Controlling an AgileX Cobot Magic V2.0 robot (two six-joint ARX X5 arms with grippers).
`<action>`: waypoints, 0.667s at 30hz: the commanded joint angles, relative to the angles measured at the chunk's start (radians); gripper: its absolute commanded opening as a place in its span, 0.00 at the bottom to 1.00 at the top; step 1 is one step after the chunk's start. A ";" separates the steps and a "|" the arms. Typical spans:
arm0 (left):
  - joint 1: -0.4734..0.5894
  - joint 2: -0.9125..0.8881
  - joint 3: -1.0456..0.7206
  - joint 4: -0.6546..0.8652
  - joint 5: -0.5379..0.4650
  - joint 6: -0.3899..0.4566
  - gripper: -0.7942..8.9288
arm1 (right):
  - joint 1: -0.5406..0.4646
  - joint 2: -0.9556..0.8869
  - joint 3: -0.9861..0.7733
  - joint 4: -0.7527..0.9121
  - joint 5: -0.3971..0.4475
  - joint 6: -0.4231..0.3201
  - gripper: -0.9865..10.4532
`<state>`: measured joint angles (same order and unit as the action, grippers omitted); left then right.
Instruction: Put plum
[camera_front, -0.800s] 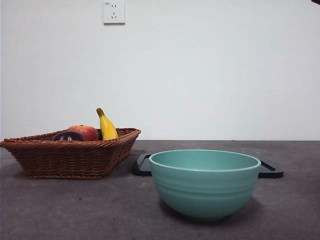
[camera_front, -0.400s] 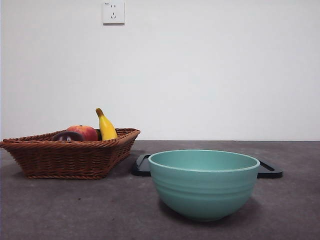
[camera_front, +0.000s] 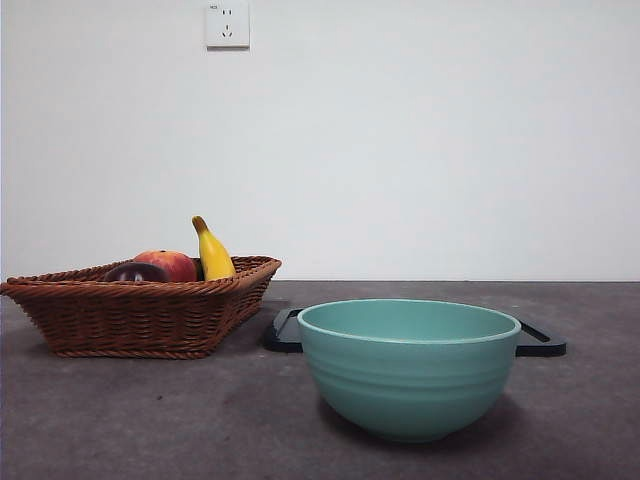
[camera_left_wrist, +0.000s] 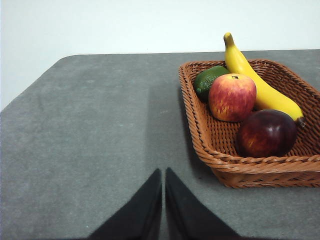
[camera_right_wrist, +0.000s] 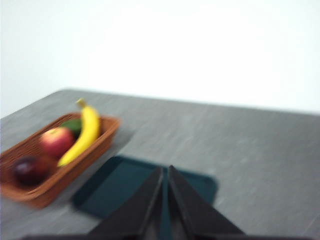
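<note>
In the front view the bowl (camera_front: 410, 366) stands nearest, teal and ribbed, its inside partly hidden below the rim. Behind it lies a dark tray (camera_front: 541, 341); only its two ends show past the bowl's sides, the rest is covered. To the side and a little farther back sits the basket (camera_front: 140, 312), its woven wall hiding most of the fruit. The plum (camera_front: 137, 272) shows only as a dark cap above the near rim, just beside the apple (camera_front: 172, 264), with the banana (camera_front: 213, 251) rising upright behind them. Neither arm appears in this view. High on the wall is a socket (camera_front: 228, 24); a small mark sits at its upper corner, too small to read.

The left wrist view shows more. The left gripper (camera_left_wrist: 163, 187) hangs over bare table (camera_left_wrist: 90, 135), jaws pressed together with only a thin slit between, holding nothing, near the basket's corner. The plum (camera_left_wrist: 266, 133) lies in the basket's near corner, touching the banana (camera_left_wrist: 260, 87) and just beside the apple (camera_left_wrist: 232, 97). A green fruit (camera_left_wrist: 207, 81) is half hidden behind the apple. The basket's far side is cut off by the picture's edge.

The right wrist view is blurred. The right gripper (camera_right_wrist: 165, 190) has its jaws closed to a narrow line, empty, high up and short of the tray (camera_right_wrist: 125, 185). The plum (camera_right_wrist: 30, 170) is a dim dark blob in the basket (camera_right_wrist: 45, 192).
</note>
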<state>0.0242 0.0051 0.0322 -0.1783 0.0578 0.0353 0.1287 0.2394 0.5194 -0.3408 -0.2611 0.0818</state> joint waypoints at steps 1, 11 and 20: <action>0.003 -0.002 -0.021 -0.008 0.001 -0.003 0.09 | -0.035 -0.066 -0.139 0.158 0.002 -0.022 0.09; 0.003 -0.002 -0.021 -0.008 0.001 -0.003 0.09 | -0.053 -0.233 -0.471 0.418 0.120 -0.015 0.09; 0.003 -0.002 -0.021 -0.008 0.001 -0.003 0.09 | -0.054 -0.236 -0.509 0.362 0.135 -0.016 0.09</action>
<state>0.0242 0.0051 0.0322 -0.1783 0.0582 0.0353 0.0765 0.0051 0.0158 0.0208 -0.1291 0.0711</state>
